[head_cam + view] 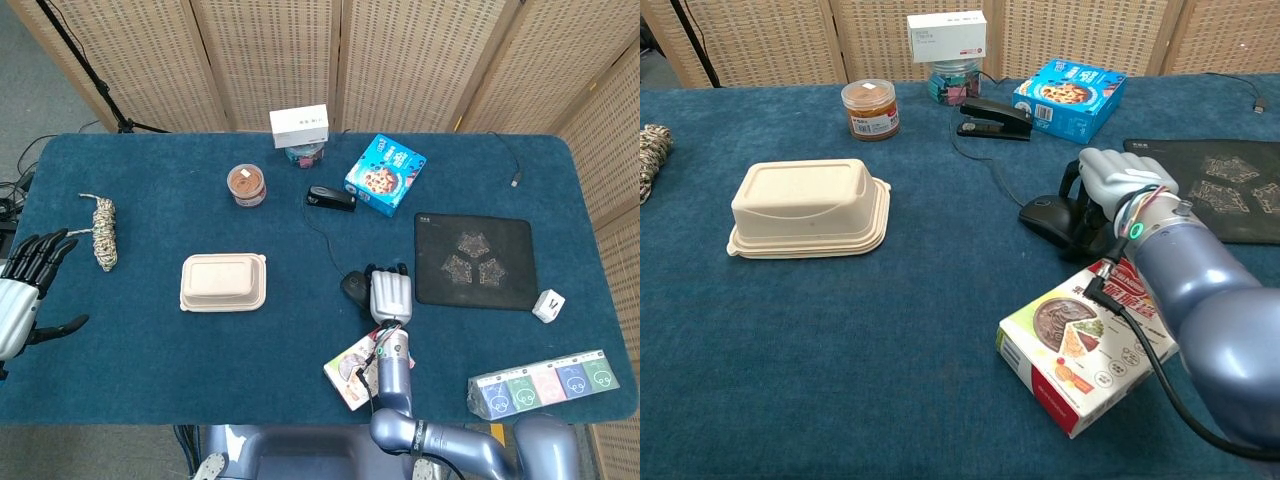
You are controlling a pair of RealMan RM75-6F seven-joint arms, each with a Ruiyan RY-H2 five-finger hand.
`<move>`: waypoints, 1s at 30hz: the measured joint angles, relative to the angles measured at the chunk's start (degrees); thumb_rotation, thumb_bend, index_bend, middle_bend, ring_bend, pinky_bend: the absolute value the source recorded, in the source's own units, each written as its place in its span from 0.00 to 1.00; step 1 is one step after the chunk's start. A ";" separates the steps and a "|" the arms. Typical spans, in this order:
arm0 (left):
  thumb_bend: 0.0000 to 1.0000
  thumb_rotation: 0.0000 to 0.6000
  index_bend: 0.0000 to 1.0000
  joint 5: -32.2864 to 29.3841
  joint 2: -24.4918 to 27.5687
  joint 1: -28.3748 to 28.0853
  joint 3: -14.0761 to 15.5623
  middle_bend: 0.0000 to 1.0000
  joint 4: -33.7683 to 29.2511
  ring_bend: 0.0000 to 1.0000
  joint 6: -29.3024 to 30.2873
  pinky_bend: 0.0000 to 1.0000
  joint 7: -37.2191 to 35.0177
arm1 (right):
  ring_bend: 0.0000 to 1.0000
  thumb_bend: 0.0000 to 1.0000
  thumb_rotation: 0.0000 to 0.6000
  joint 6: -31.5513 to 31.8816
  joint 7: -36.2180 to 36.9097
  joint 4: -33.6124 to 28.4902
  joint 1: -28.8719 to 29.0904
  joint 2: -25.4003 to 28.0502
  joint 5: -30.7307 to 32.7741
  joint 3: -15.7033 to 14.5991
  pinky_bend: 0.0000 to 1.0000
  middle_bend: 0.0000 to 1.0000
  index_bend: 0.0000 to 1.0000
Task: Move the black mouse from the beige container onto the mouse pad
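Table (150, 380) was covered in blue cloth. Mouse pad (475, 260) was cut off at the right edge in the chest view. Beige container (224, 282) was seen lidded, contents hidden, well left of the action. Right hand (1118, 190) was curled over the black mouse (1045, 215), fingers bent down around its right side; actual grip could not be told. Mouse sat on the cloth just left of the pad, half hidden by the hand. Left hand (22, 292) was seen at the left edge, fingers apart, partly cut off.
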 measured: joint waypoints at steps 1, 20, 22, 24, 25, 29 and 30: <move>0.13 1.00 0.00 0.00 0.00 0.01 -0.01 0.00 0.03 0.00 -0.01 0.00 0.02 | 0.41 0.04 1.00 0.06 0.29 0.25 0.05 -0.13 -0.26 -0.07 0.20 0.52 0.47; 0.13 1.00 0.00 -0.11 0.04 0.00 -0.14 0.00 -0.16 0.00 -1.04 0.00 0.44 | 0.45 0.28 1.00 3.65 3.73 -1.82 -0.84 1.60 -4.80 0.37 0.24 0.57 0.53; 0.13 1.00 0.00 -0.15 0.11 -0.01 -0.09 0.00 -0.22 0.00 -1.26 0.00 0.45 | 0.45 0.28 1.00 3.83 3.50 -2.47 -0.97 2.46 -4.29 1.34 0.24 0.57 0.53; 0.13 1.00 0.00 -0.20 0.19 -0.02 -0.08 0.00 -0.28 0.00 -1.43 0.00 0.46 | 0.45 0.28 1.00 4.05 3.08 -2.98 -1.09 3.73 -3.34 2.78 0.24 0.57 0.52; 0.13 1.00 0.00 -0.22 0.21 -0.03 -0.08 0.00 -0.32 0.00 -1.47 0.00 0.46 | 0.45 0.29 1.00 4.15 2.79 -3.08 -1.14 4.35 -2.81 3.44 0.24 0.57 0.52; 0.13 1.00 0.00 -0.29 0.23 -0.06 -0.09 0.00 -0.49 0.00 -1.77 0.00 0.68 | 0.46 0.30 1.00 4.23 1.82 -2.93 -1.44 6.63 0.90 6.49 0.24 0.57 0.52; 0.13 1.00 0.00 -0.33 0.23 -0.07 -0.09 0.00 -0.53 0.00 -1.86 0.00 0.77 | 0.46 0.30 1.00 4.20 1.65 -2.70 -1.52 7.05 1.93 7.17 0.24 0.57 0.53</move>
